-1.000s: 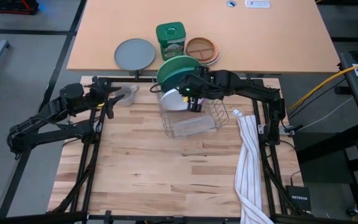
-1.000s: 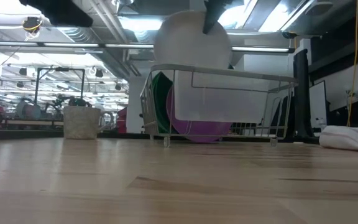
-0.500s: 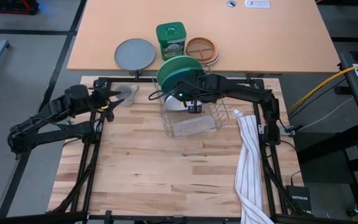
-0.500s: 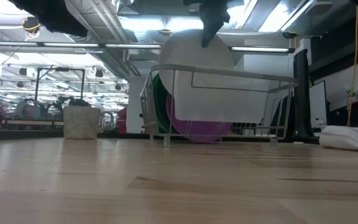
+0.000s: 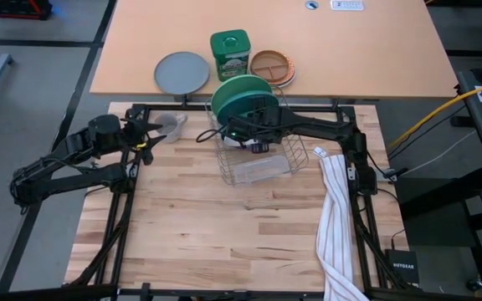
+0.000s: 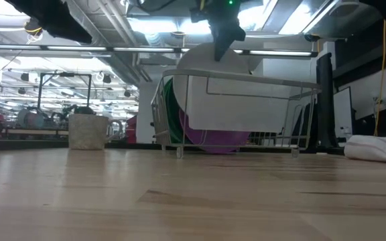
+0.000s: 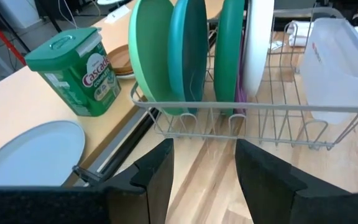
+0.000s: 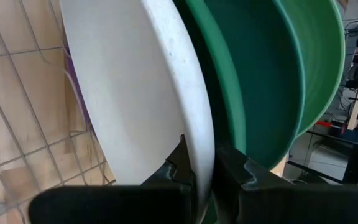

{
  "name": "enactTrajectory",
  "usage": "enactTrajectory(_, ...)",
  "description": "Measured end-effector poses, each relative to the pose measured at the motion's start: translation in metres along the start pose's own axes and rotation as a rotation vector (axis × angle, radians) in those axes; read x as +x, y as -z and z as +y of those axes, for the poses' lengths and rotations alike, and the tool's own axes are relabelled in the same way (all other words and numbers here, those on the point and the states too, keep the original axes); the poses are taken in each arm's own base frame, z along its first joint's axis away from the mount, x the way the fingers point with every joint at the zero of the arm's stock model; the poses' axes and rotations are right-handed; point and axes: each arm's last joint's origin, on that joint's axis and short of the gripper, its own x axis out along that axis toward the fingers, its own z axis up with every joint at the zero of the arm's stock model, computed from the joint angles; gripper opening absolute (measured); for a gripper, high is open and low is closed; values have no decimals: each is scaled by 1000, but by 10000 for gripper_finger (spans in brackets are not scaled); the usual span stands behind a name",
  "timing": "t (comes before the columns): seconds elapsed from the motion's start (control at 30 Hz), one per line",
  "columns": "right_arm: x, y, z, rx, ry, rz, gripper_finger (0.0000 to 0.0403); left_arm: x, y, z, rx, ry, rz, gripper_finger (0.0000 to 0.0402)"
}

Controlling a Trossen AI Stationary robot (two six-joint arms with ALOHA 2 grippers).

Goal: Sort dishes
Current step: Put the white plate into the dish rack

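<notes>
One glossy white plate [image 8: 142,93], upright in the wire rack [image 5: 295,155] beside green plates [image 7: 160,50], rim pinched by right hand [image 8: 205,168].

A wire rack [image 7: 241,115] holds upright plates side by side: light green [image 7: 151,56], teal [image 7: 188,53], dark green [image 7: 230,56] and white [image 7: 258,50]. Beside the rack stand a green tub [image 7: 73,71] and a grey plate [image 7: 27,155]. The left gripper [image 7: 204,174] is spread before the rack.

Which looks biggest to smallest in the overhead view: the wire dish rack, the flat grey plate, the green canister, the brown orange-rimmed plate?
1. wire dish rack
2. flat grey plate
3. brown orange-rimmed plate and green canister, too alike to rank; the canister stands taller, nearer the camera.
</notes>
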Motion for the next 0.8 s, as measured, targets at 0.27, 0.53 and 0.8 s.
enactTrajectory(0.27, 2, -1, 1, -1, -5, 1, 26, 0, 1, 0, 2, 2, 13, 159)
enactTrajectory(0.53, 12, -7, 9, -19, -53, 11, 26, 0, 5, -1, 3, 7, 47, 159)
enactTrajectory(0.8, 22, -11, 18, -43, -136, 23, 38, 0, 6, -1, -1, 10, 63, 159)
